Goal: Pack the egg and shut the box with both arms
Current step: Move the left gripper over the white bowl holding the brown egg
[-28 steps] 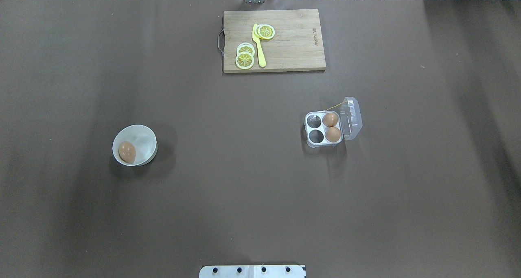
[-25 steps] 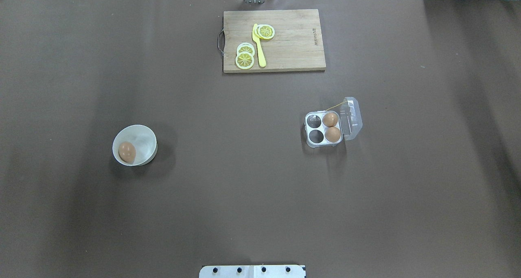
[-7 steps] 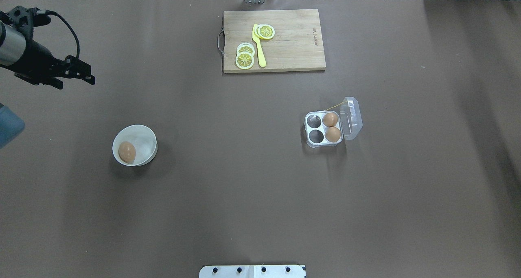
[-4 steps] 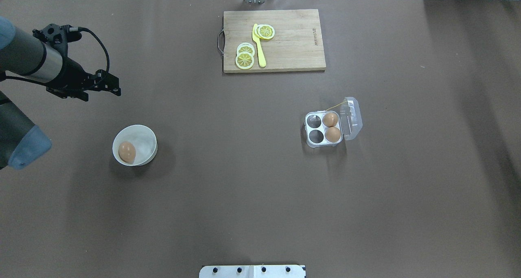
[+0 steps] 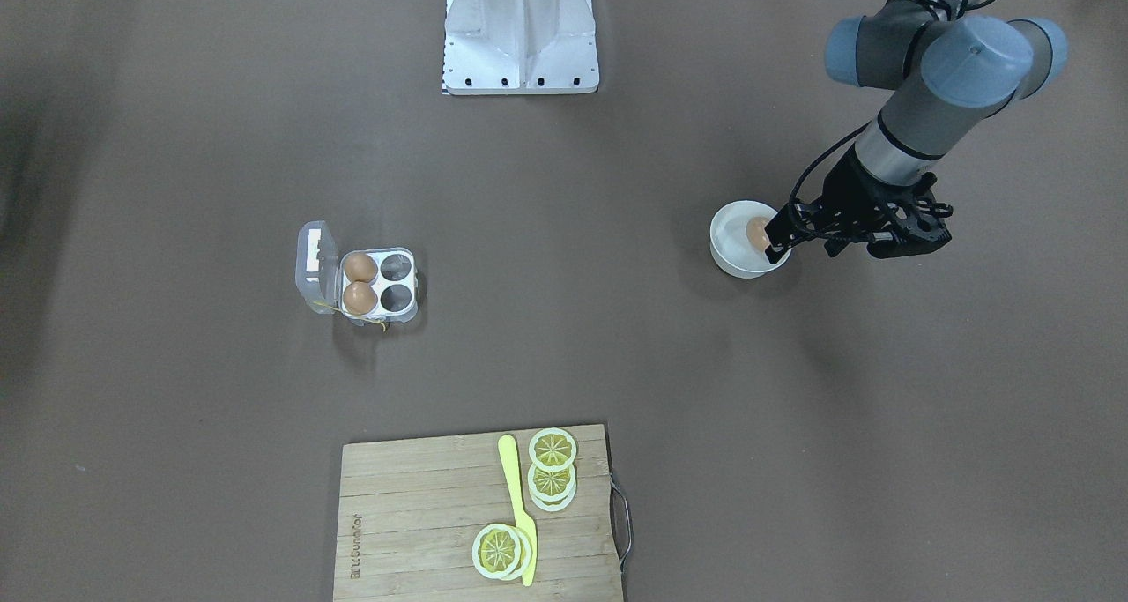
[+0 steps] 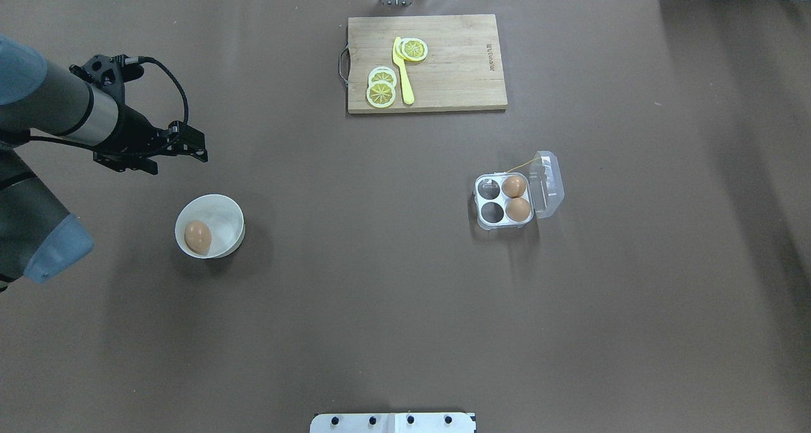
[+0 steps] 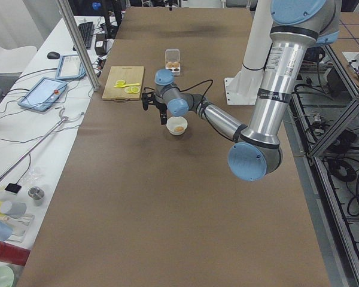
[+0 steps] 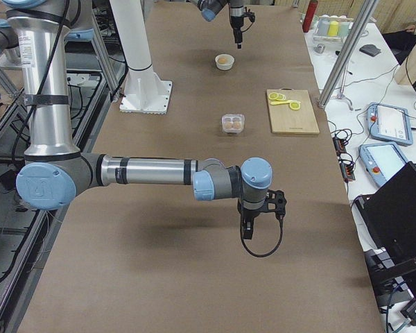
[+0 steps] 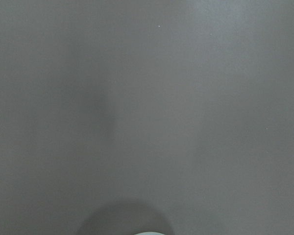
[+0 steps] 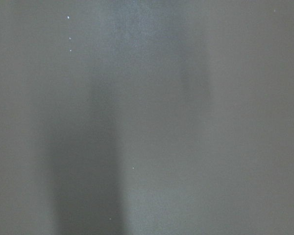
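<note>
On the left of the surface (image 6: 380, 293), the egg (image 6: 197, 236) lies in a white bowl (image 6: 232, 220). The left end effector (image 6: 187, 153) hangs just beside the bowl, released, holding nothing. Right of centre sits the box (image 6: 491, 212), lid (image 6: 550, 182) open, two more eggs (image 6: 514, 186) in its right cups. The right end effector (image 8: 248, 232) is well apart from it, holding nothing; I cannot tell whether it is open.

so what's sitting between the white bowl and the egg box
Nothing. In the overhead view the brown table between the bowl and the box is bare; the cutting board lies well behind that line.
</note>
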You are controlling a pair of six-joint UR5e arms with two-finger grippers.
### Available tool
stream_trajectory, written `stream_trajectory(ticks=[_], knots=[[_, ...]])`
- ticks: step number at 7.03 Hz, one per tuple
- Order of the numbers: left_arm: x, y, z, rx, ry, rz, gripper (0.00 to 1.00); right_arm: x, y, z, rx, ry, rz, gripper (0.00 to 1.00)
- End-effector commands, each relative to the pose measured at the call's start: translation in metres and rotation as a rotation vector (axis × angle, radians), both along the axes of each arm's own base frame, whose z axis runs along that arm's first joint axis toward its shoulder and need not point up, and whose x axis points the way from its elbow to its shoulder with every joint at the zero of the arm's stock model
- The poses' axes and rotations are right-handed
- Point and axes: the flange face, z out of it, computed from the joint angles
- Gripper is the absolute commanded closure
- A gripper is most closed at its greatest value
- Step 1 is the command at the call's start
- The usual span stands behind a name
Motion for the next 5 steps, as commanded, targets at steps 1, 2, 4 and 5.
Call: stream_trajectory(ticks=[1, 2, 4, 5], knots=[[0.005, 0.009, 0.017, -0.028, -0.024, 0.013, 0.03, 0.001, 0.01, 0.011, -0.023, 0.001, 0.001, 0.0], [0.015, 0.019, 0.024, -0.063, -0.03, 0.013, 0.03, 0.001, 0.012, 0.009, -0.02, -0.001, 0.002, 0.0], [0.044, 0.036, 0.022, -0.074, -0.047, 0.009, 0.03, 0.001, 0.008, 0.005, -0.01, 0.0, 0.002, 0.0], [0.058, 0.045, 0.019, -0.092, -0.045, 0.007, 0.03, 0.0, 0.008, 0.002, -0.005, -0.002, 0.001, 0.0]])
